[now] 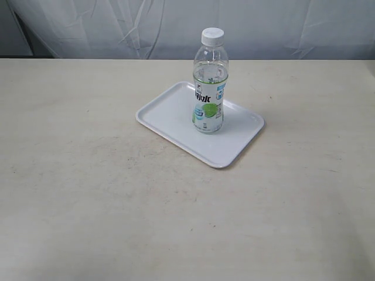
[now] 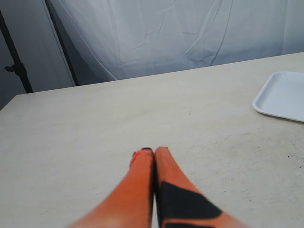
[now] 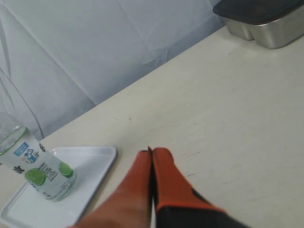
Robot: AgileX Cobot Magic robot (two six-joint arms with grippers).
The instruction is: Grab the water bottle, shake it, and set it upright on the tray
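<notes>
exterior view first: i've got the water bottle (image 1: 208,88) standing upright on the tray (image 1: 170,111), just right of the frame's centre and in its upper half, white cap on top. the bottle sits toward the tray's right half, and the tray lies at an angle on the pale table (image 1: 88,193). a white cloth backdrop (image 1: 176,23) runs across the top of the frame. i see neither arm in this shot.

over to the left wrist view: the left gripper (image 2: 154,151) shows its orange fingers pressed together, nothing between them, above bare table. one corner of the tray (image 2: 282,95) peeks in, well apart from the fingertips.

right wrist view now: the right gripper (image 3: 152,152) also has its fingers closed against each other, holding nothing. the bottle (image 3: 42,175) stands on the tray (image 3: 90,171), near the gripper but not touching. a metal container (image 3: 266,23) with a dark lid sits at the far table edge.
</notes>
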